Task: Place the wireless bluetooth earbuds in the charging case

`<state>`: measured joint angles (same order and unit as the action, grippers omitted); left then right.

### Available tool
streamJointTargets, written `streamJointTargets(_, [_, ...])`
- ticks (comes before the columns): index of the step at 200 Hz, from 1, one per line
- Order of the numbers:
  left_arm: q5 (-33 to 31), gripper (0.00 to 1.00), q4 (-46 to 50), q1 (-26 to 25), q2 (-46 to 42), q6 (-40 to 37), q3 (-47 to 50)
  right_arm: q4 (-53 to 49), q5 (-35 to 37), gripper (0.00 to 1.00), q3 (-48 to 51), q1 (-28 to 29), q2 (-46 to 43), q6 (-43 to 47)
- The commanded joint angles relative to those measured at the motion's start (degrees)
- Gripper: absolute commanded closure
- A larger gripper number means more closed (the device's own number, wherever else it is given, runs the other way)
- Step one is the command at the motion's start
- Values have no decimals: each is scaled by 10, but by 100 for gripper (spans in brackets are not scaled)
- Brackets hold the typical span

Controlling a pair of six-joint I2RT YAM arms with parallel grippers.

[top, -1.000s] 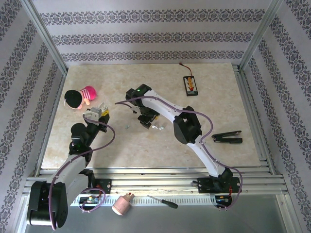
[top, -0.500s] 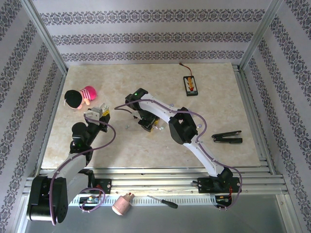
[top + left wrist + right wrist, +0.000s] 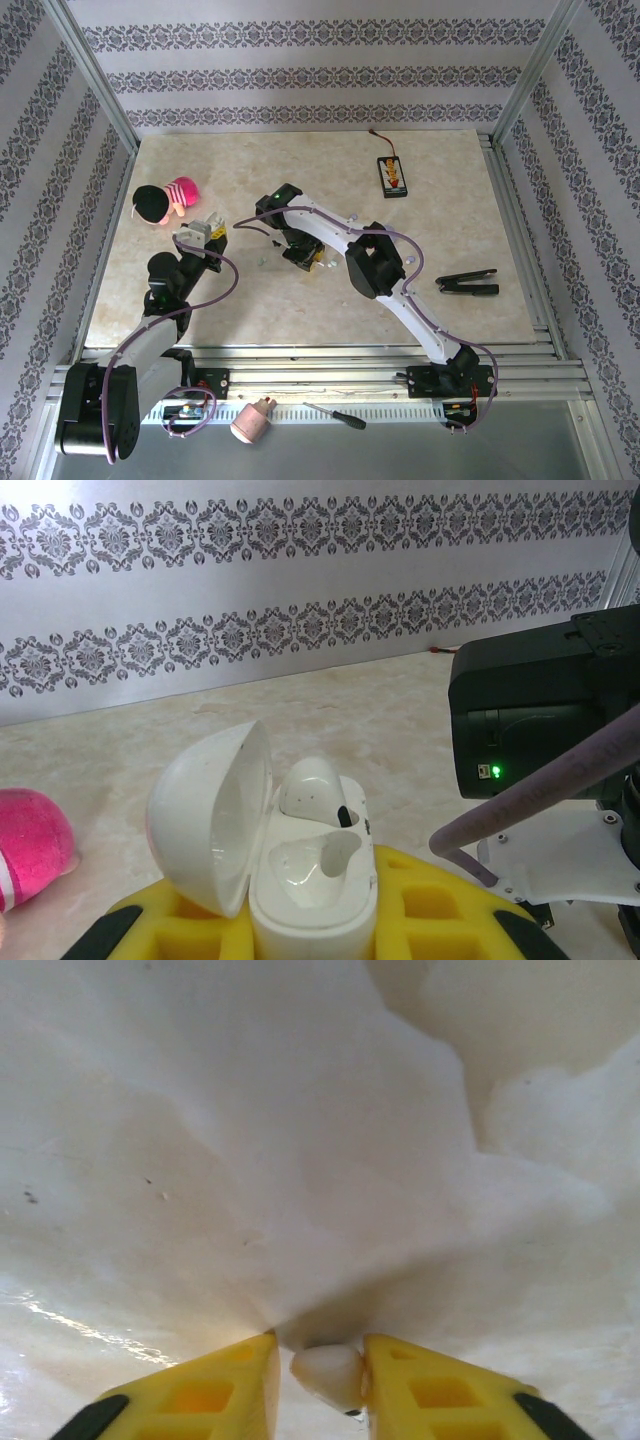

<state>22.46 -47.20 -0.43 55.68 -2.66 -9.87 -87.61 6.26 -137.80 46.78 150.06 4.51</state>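
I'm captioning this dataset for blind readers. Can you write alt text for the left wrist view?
An open white charging case sits clamped in the left gripper, its lid swung left, one earbud seated in the far slot and the near slot empty. A pink plush toy lies at left; the right arm looms at right.

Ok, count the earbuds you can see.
2. One earbud sits in the open charging case; the other earbud is between the right fingers. More may be hidden.

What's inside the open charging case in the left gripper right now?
One white earbud sits in the far well of the charging case; the near well looks empty. The earbud's lower part is hidden down in its well.
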Motion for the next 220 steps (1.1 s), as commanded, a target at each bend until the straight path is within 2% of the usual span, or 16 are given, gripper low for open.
streamJointTargets(1, [12, 96, -30, -6, -5, -8, 7, 16, 18, 74, 20, -1, -15, -4])
streamJointTargets(37, [18, 96, -25, -8, -8, -7, 6, 56, 10, 76, 66, -6, -66, -16])
streamJointTargets(76, [11, 96, -26, -25, 12, -13, -2, 152, -16, 76, 177, -18, -165, -25])
streamJointTargets(109, [7, 95, -32, -75, 46, -42, -17, 238, -32, 75, 272, -32, -248, -42])
streamJointTargets(184, [13, 95, -76, -188, 159, -101, -70, 460, -138, 77, 508, -74, -473, -102])
streamJointTargets(220, [19, 95, -110, -226, 220, -98, -103, 531, -198, 77, 561, -83, -551, -120])
